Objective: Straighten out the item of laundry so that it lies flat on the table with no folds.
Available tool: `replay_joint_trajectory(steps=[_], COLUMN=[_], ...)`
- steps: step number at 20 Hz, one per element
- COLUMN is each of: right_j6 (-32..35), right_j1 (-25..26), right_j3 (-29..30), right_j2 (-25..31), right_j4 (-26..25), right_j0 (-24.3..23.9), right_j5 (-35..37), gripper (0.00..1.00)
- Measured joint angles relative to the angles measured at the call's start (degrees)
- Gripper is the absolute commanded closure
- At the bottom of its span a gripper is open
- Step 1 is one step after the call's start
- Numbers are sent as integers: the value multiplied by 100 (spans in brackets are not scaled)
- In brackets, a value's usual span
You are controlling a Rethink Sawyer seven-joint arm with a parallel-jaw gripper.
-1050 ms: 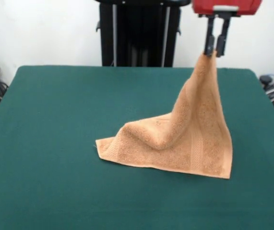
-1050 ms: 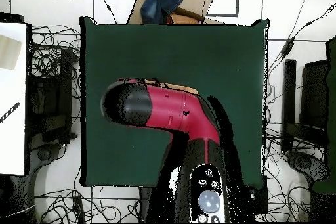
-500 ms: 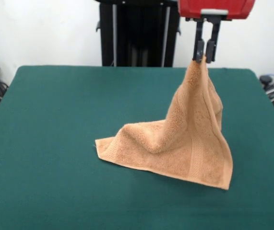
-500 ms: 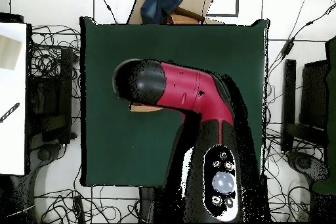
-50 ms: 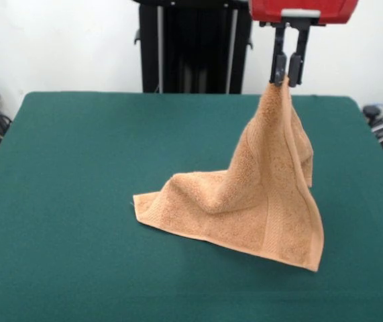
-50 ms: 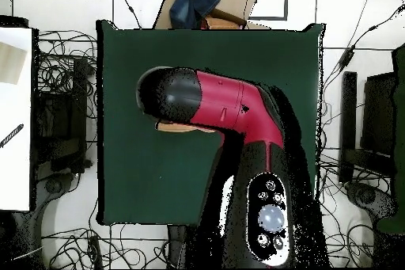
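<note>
Towel (image 5: 258, 201) hangs as a tent below the gripper (image 5: 286, 72), its lower edge and one corner lying on the green table (image 5: 77, 168) under the jaws. Higher and farther, the jaws are clenched on its edge between two corners.
</note>
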Motion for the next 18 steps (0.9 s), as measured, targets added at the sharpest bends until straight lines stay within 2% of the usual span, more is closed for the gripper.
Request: replay_joint_trajectory(steps=[3, 7, 10, 12, 13, 18], right_j6=[0, 0, 0, 0, 0, 0], right_j1=[78, 253, 439, 499, 581, 778], right_j3=[-180, -626, -1199, -1396, -1709, -2445], right_j2=[1, 2, 2, 2, 2, 2], right_j4=[-4, -18, -36, -44, -48, -79], right_j0=[-24, -72, -133, -152, -182, -225], right_j5=[131, 758, 1792, 2145, 2677, 3543], gripper=[100, 100, 100, 100, 100, 100])
